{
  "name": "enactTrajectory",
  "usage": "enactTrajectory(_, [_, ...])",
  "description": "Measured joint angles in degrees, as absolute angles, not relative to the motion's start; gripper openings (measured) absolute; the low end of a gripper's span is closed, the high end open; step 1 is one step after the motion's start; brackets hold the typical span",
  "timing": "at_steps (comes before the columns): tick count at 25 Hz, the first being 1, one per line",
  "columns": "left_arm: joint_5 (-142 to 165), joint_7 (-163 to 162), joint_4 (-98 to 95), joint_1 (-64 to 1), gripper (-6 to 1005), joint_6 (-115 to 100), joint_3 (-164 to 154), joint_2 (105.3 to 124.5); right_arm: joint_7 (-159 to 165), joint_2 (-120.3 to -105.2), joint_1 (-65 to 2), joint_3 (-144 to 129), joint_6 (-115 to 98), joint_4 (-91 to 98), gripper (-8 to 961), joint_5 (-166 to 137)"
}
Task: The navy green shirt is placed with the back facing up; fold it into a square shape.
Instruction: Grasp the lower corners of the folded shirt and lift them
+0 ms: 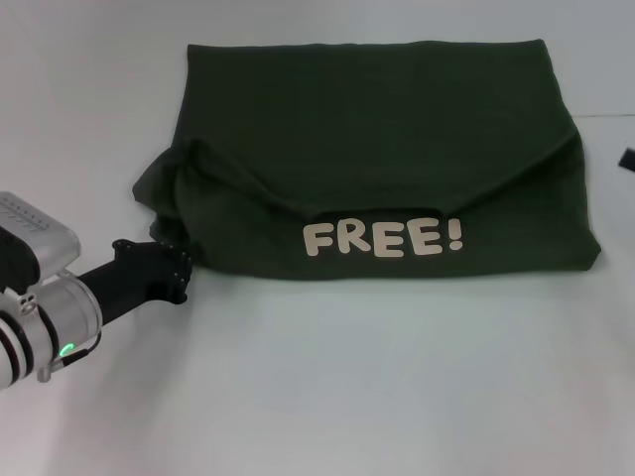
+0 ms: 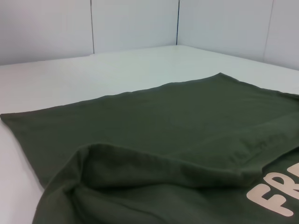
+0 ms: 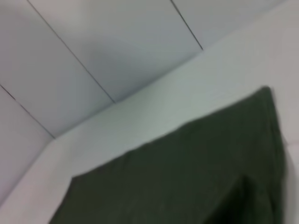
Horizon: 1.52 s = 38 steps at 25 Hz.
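The dark green shirt point(image 1: 377, 149) lies on the white table as a wide folded block. Its near part is turned over, so the white "FREE!" lettering point(image 1: 382, 239) faces up. The shirt's left side is bunched into a rumpled fold point(image 1: 164, 193), which the left wrist view shows close up point(image 2: 140, 172). My left gripper point(image 1: 174, 270) is low at the near left, its black tip right at the shirt's near-left corner. A dark sliver at the right edge is probably my right gripper point(image 1: 627, 159), beside the shirt's right side. The right wrist view shows the shirt's point(image 3: 187, 172) far corner.
Bare white table point(image 1: 347, 387) stretches in front of the shirt and to its left. White wall panels point(image 2: 131, 23) rise behind the table's far edge.
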<state>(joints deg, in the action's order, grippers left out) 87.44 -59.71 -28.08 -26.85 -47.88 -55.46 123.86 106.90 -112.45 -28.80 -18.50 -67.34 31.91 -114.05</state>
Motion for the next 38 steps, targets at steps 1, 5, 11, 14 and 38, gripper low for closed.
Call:
enactTrajectory(1, [87.4, -59.7, -28.2, -26.8, 83, -47.9, -55.5, 123.85, 108.1, -112.02, -28.8, -18.5, -67.5, 32.0, 496, -115.3])
enactTrajectory(5, [87.5, -59.8, -28.7, -26.4, 27, -48.4, -55.5, 123.84, 113.4, -110.52, -29.0, -18.6, -68.5, 32.7, 490, -120.4])
enactTrajectory(11, [87.6, -59.8, -28.7, -26.3, -1, -48.6, -55.5, 123.83, 119.7, -108.87, -29.4, -20.1, -69.5, 32.8, 481, -127.2])
enactTrajectory(14, [88.4, -59.8, -28.9, -26.3, -2, -48.6, -55.5, 123.84, 120.3, -108.93, -29.7, -22.0, -68.6, 32.2, 476, -127.9])
enactTrajectory(38, [88.6, -60.5, -29.3, -26.5, -1, -48.6, -55.4, 123.84, 119.2, -112.81, -32.2, -28.1, -62.9, 30.3, 441, -128.1])
